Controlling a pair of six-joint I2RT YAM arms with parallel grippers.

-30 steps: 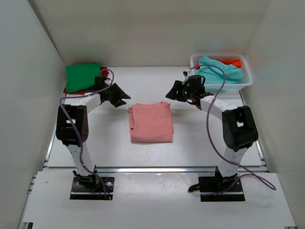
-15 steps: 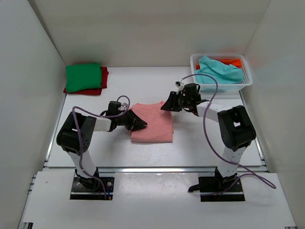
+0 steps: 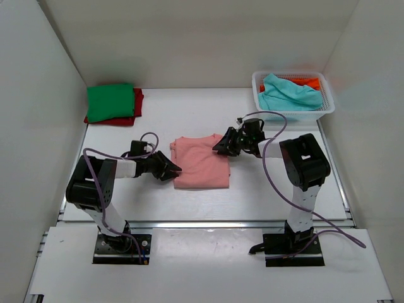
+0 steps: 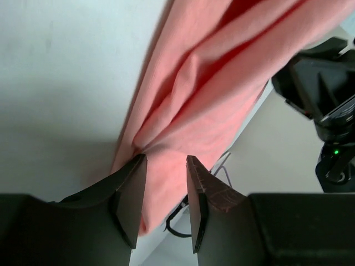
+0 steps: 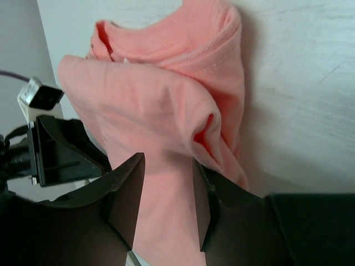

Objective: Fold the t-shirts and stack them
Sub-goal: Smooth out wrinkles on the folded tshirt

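No text, label, brand, number or sign can be read in any of the three views.

Both arms have swung down and inward from the far side of the tabletop (image 3: 265,186). The left claw (image 3: 174,170), a second ago up near the green t-shirt (image 3: 110,102), now sits low at the left edge of the salmon-pink t-shirt (image 3: 201,165) with its fingers still part open. The right claw (image 3: 219,146), earlier just short of the basket (image 3: 328,108), is still part open over the shirt's right edge, near the far right corner.
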